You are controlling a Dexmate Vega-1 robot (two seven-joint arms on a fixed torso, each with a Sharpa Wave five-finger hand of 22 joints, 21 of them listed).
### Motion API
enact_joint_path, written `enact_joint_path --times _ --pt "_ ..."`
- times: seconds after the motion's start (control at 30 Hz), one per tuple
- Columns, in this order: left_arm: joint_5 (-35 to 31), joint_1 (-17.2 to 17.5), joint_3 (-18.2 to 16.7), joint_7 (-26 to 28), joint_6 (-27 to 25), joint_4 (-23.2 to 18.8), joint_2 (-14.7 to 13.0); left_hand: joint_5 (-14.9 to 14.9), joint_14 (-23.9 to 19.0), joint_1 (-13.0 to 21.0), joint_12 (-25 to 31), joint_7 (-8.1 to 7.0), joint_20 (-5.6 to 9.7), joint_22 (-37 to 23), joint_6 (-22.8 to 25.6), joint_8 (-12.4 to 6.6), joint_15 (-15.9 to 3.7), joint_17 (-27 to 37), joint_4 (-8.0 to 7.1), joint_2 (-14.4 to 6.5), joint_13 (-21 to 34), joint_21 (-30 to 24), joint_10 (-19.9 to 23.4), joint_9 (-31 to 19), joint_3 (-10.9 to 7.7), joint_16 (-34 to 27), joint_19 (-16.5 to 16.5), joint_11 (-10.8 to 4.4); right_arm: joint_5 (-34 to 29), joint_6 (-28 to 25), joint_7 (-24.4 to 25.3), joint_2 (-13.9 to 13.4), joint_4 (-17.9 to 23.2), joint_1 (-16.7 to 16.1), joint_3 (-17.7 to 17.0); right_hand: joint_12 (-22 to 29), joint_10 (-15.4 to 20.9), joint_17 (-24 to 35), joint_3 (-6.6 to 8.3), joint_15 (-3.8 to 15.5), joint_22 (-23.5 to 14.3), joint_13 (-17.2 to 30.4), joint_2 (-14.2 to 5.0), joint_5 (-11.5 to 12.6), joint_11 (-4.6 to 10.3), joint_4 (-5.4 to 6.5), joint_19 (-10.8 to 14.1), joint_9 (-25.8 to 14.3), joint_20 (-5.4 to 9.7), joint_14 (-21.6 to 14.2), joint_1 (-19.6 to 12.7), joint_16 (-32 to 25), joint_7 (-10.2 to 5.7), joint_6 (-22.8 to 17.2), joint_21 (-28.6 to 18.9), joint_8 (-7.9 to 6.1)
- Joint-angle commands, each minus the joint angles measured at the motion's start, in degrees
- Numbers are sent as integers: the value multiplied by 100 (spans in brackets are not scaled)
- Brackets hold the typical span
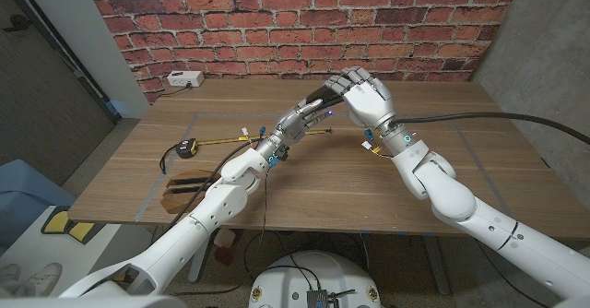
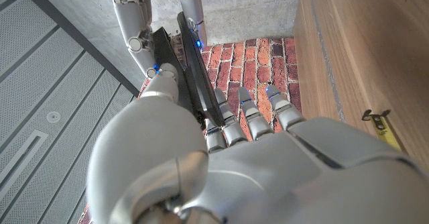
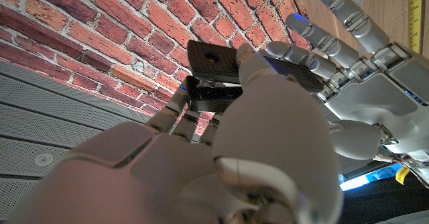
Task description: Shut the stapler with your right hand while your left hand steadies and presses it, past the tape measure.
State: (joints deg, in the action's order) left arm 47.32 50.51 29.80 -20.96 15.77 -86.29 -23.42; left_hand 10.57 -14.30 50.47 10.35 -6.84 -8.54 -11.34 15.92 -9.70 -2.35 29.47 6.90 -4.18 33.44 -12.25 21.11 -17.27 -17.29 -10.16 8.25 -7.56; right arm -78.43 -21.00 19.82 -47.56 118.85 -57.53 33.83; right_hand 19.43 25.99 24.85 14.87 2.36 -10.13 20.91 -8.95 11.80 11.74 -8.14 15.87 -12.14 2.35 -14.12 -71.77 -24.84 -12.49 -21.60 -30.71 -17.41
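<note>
Closing on the upper arm of the black metal stapler (image 1: 318,99), pale grey right hand (image 1: 367,96), fingers curled over the raised end, just right of centre in the head view's upper half. Seen from its own wrist camera, same fingers wrapped on the dark plate at frame centre, thumb laid across it; a grip, by the look of it, rather than a mere touch.

Gripping from the other side, silver-and-black left hand (image 1: 297,121), a little lower and left of centre, fingers (image 2: 244,113) laid along the stapler's long black body (image 2: 194,63), which runs toward the upper middle of the left wrist picture. Stapler held between the two hands, apparently lifted clear of the light wooden table (image 1: 387,183), arm and base parted in a narrow wedge.

Step in hand, judged from this: the shutting itself, both grips set, jaws not yet together. Next move calling for a downward squeeze by the right hand against a firm left.

Lying well apart, yellow-and-black tape measure (image 1: 188,147), left of centre, its yellow blade (image 1: 221,138) drawn out toward the hands.
</note>
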Motion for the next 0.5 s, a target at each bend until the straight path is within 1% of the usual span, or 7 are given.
enact_joint_path --times 0.03,0.1,0.17,0.23,0.3,0.43,0.5 --pt "-20 -85 16 -487 271 266 36 -23 134 -88 16 -34 -47 -30 -90 -50 -211 -32 -1 106 -19 21 -101 11 63 19 -79 -15 68 -62 -67 -7 35 -10 -14 -32 -39 28 -11 1094 -15 136 -25 -9 -14 -8 66 -10 200 -8 12 -17 14 -13 13 14" --pt "-14 -76 5 -514 308 287 43 -28 184 -138 23 -39 -66 -30 -113 -60 -193 -53 -12 130 -31 25 -142 22 88 16 -107 -12 95 -60 -32 -9 32 -14 -23 -34 -38 29 -13 1094 -15 138 -25 -10 -13 -7 64 -10 200 -4 13 -15 14 -12 15 18" --pt "2 -43 -15 -504 336 284 52 -40 268 -234 34 -34 -69 -30 -160 -71 -172 -90 -32 189 -52 32 -215 45 143 10 -152 37 118 -51 24 -12 21 -16 -28 -36 -35 32 -15 1094 -15 140 -29 -10 -12 -5 65 -11 200 -3 14 -15 14 -16 16 20" --pt "32 -5 -43 -488 363 275 61 -46 341 -298 34 -39 -72 -30 -174 -81 -148 -111 -50 216 -65 39 -271 59 176 15 -189 14 174 -27 101 -19 18 -25 -41 -31 -12 35 -14 1096 -15 143 -37 -9 -10 -3 70 -12 195 -9 11 -18 14 -28 16 21" --pt "62 2 -64 -556 419 312 71 -50 398 -343 33 -35 -84 -30 -200 -82 -136 -131 -60 237 -76 44 -324 71 200 17 -219 37 202 -24 181 -18 12 -37 -50 -18 64 44 -15 1097 -15 138 -45 -9 -8 -1 98 -12 207 -41 9 -31 18 -26 11 35" --pt "88 34 -94 -575 443 309 58 -54 460 -399 42 -35 -90 -30 -229 -86 -126 -154 -74 257 -90 57 -361 86 226 16 -274 43 351 12 382 -18 -3 -71 -93 5 344 76 -2 1111 -16 82 -52 -13 -21 -17 198 -14 216 -323 -32 -125 39 -52 -9 74" --pt "91 51 -104 -571 439 305 43 -54 473 -412 47 -37 -81 -30 -239 -87 -123 -164 -76 263 -95 59 -366 91 233 13 -288 48 447 29 472 -17 -4 -93 -122 1 522 62 1 1115 -20 28 -39 -22 -17 -24 291 -17 221 -499 -57 -148 42 -159 -37 64"
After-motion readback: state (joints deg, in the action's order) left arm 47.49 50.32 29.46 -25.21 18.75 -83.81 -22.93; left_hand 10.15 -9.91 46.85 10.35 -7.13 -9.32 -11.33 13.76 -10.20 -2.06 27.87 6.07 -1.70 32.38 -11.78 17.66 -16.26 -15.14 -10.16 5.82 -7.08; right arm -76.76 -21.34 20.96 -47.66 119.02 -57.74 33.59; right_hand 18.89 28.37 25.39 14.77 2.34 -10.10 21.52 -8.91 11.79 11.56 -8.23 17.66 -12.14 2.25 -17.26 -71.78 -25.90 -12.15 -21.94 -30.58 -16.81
